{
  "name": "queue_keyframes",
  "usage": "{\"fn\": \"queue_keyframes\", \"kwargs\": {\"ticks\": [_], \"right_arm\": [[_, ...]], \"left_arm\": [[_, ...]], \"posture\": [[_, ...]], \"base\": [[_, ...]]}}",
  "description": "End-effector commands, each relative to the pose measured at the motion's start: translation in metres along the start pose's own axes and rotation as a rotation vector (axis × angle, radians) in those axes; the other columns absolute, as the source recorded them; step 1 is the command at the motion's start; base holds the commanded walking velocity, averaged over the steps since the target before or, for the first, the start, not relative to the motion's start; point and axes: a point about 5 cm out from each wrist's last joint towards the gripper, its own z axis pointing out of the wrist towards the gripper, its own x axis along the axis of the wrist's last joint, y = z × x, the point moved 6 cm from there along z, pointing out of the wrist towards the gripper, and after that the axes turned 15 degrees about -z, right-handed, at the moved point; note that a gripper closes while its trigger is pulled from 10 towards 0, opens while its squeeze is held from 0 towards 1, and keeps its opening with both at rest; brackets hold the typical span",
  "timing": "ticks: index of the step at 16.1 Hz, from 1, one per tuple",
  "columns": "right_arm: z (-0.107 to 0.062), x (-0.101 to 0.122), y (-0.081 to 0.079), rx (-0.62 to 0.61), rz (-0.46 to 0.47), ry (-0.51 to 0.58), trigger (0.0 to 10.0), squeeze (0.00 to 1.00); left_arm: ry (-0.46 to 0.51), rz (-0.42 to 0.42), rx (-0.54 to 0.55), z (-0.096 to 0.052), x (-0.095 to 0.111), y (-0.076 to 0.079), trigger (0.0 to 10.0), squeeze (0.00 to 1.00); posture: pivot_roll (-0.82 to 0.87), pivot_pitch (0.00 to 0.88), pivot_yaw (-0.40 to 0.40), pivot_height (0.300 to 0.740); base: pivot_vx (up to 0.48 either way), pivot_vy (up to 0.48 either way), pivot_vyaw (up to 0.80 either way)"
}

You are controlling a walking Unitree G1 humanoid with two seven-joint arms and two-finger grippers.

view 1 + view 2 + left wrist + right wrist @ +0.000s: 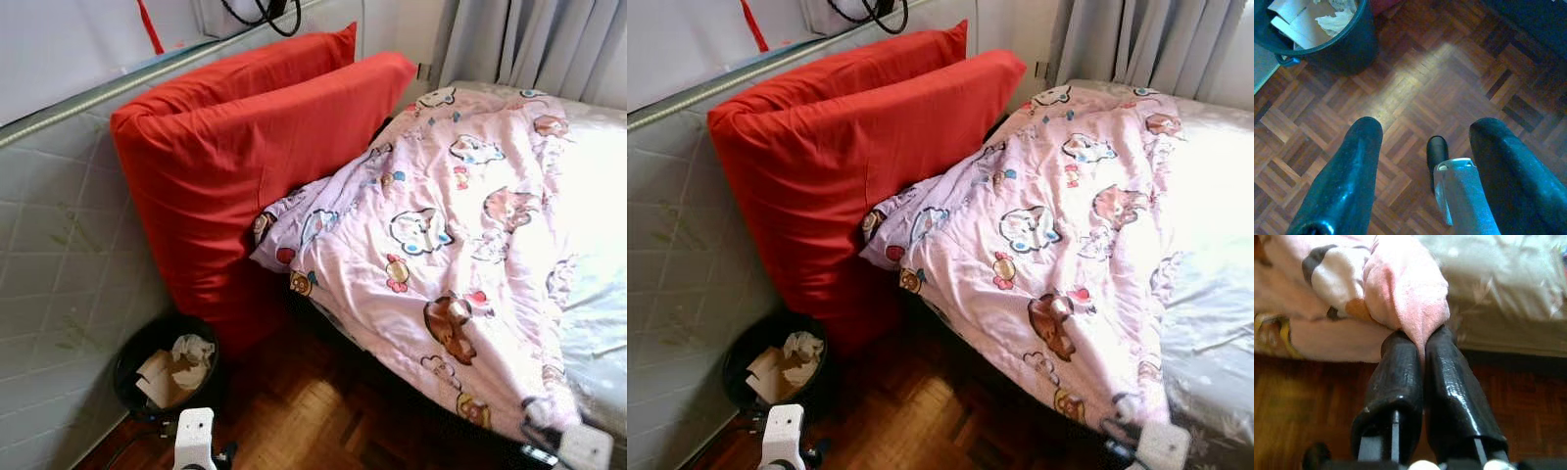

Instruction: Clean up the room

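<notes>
A pink quilt (441,245) with cartoon prints lies rumpled over the bed and hangs off its near edge. My right gripper (1421,340) is shut on a fold of the quilt (1400,284) at that near edge, low by the floor. Its arm (583,448) shows at the bottom right. My left gripper (1427,129) is open and holds nothing, hanging above the parquet floor (1415,73). Just beyond it stands a black bin (1327,34). One big red folded mattress leans upright at the head of the bed.
The black bin (167,367) holds crumpled paper and cardboard and stands on the floor between the red folded mattress and a pale mattress (59,255) leaning at the left. A grey sheet (598,294) covers the bed's right side. Curtains (539,44) hang behind.
</notes>
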Motion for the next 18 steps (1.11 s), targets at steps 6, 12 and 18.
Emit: {"fn": "queue_keyframes", "kwargs": {"ticks": [6, 12, 18], "right_arm": [[-0.006, -0.033, -0.012, 0.064, -0.043, -0.129, 10.0, 0.59], [-0.001, -0.036, 0.003, 0.057, -0.081, -0.156, 10.0, 1.0], [-0.004, -0.041, -0.019, 0.202, -0.018, -0.189, 10.0, 0.0]], "left_arm": [[-0.007, 0.022, -0.003, -0.001, -0.001, -0.004, 10.0, 0.0], [-0.018, 0.032, -0.015, -0.002, -0.003, -0.005, 10.0, 0.0], [-0.032, 0.038, -0.023, -0.002, -0.004, -0.006, 10.0, 0.0]], "posture": [[0.04, 0.024, 0.071, 0.74], [0.03, 0.006, 0.082, 0.74], [0.02, 0.0, 0.086, 0.74]], "base": [[0.0, 0.0, 0.0], [0.0, 0.0, 0.0], [0.0, 0.0, 0.0]]}}
